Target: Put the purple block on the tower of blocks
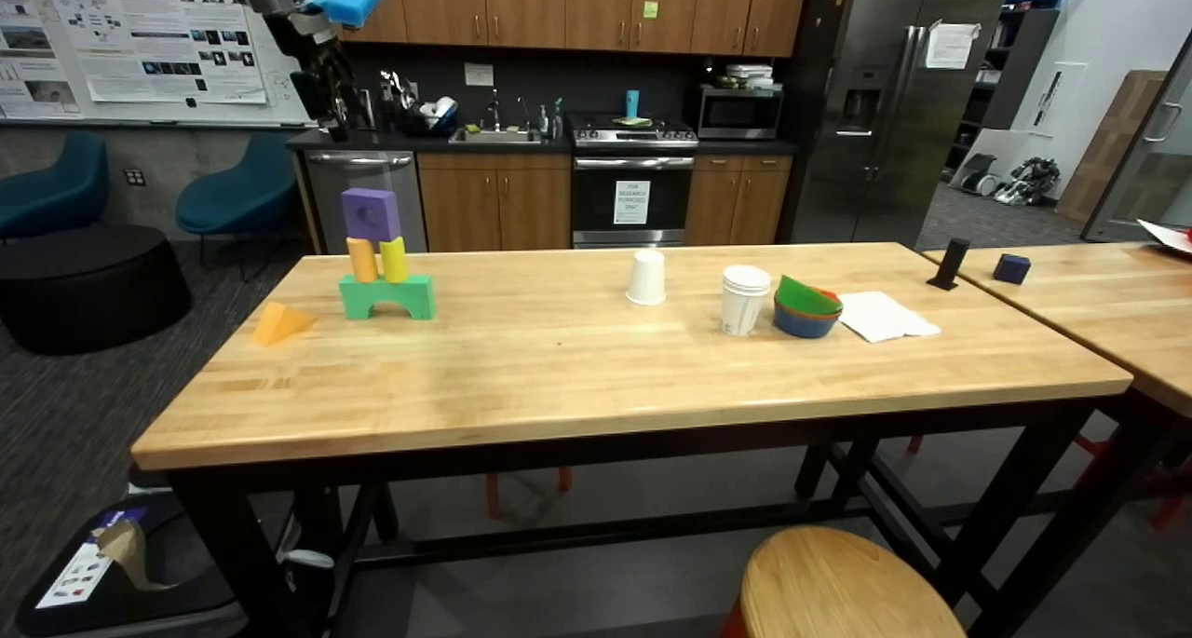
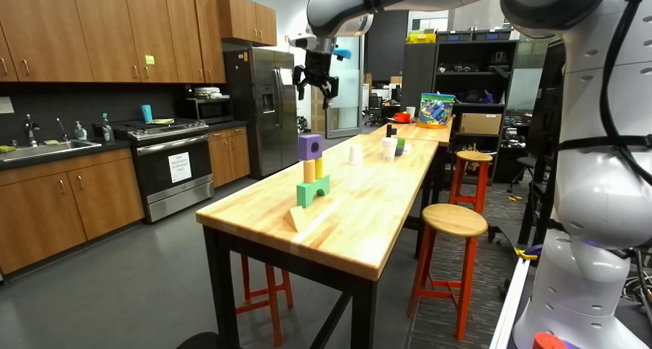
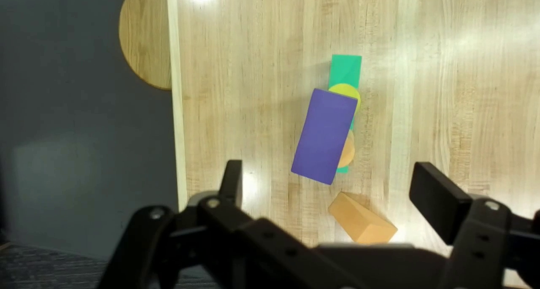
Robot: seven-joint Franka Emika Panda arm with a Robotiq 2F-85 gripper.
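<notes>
The purple block [image 1: 357, 200], which has a round hole, rests on the tower of blocks. It also shows in an exterior view [image 2: 306, 148] and in the wrist view [image 3: 324, 136], where it is turned relative to the base. The tower has a green arch base [image 1: 410, 293], with an orange cylinder [image 1: 361, 261] and a yellow cylinder [image 1: 394, 260] upright on it. Purple overhangs one side, leaving both cylinders partly visible from above. My gripper [image 2: 314, 98] is open and empty, raised well above the tower. Its fingers are wide apart in the wrist view [image 3: 327, 169], touching nothing.
An orange wedge [image 1: 279, 323] lies on the wooden table [image 1: 521, 368] beside the tower, near the table's end. A white cup [image 1: 646, 278], stacked white cups [image 1: 742, 300], coloured bowls [image 1: 805, 314] and a white napkin [image 1: 885, 317] stand farther along. A stool [image 2: 454, 220] is beside the table.
</notes>
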